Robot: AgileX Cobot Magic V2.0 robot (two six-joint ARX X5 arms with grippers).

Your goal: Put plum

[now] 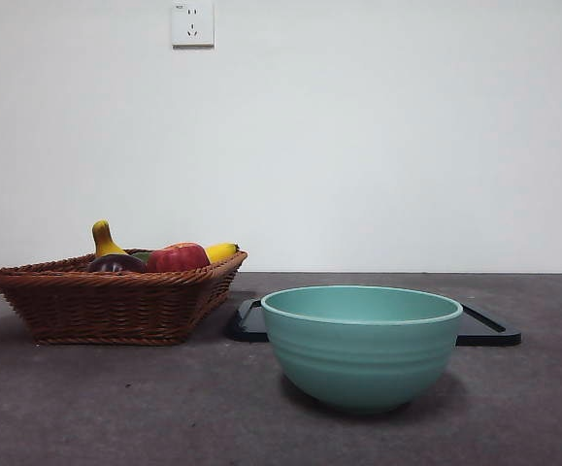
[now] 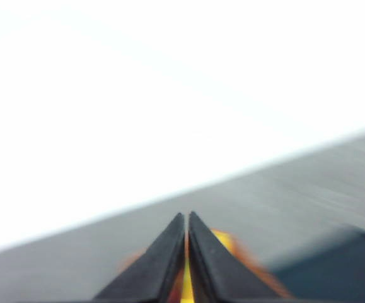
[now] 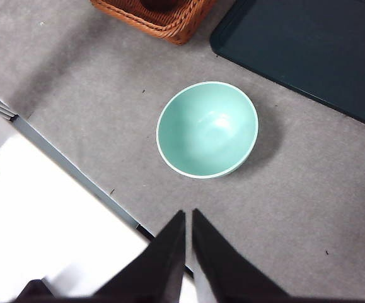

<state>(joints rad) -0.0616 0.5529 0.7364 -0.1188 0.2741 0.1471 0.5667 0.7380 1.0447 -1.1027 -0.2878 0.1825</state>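
Note:
The plum (image 1: 115, 263), dark and glossy, lies in the wicker basket (image 1: 115, 306) at the left, beside a red apple (image 1: 177, 257). A teal bowl (image 1: 361, 345) stands empty near the front centre. My right gripper (image 3: 187, 214) hangs shut and empty high above the table, with the bowl (image 3: 207, 129) below and ahead of it. Also shut and empty is my left gripper (image 2: 187, 218); its view is blurred, with a yellow-orange smear behind the jaws. Neither arm shows in the front view.
The basket also holds a yellow gourd-shaped fruit (image 1: 104, 239) and a banana (image 1: 220, 252). A dark flat tray (image 1: 489, 330) lies behind the bowl. The basket's corner (image 3: 163, 16), the tray (image 3: 314, 50) and the table's edge (image 3: 75, 173) show in the right wrist view.

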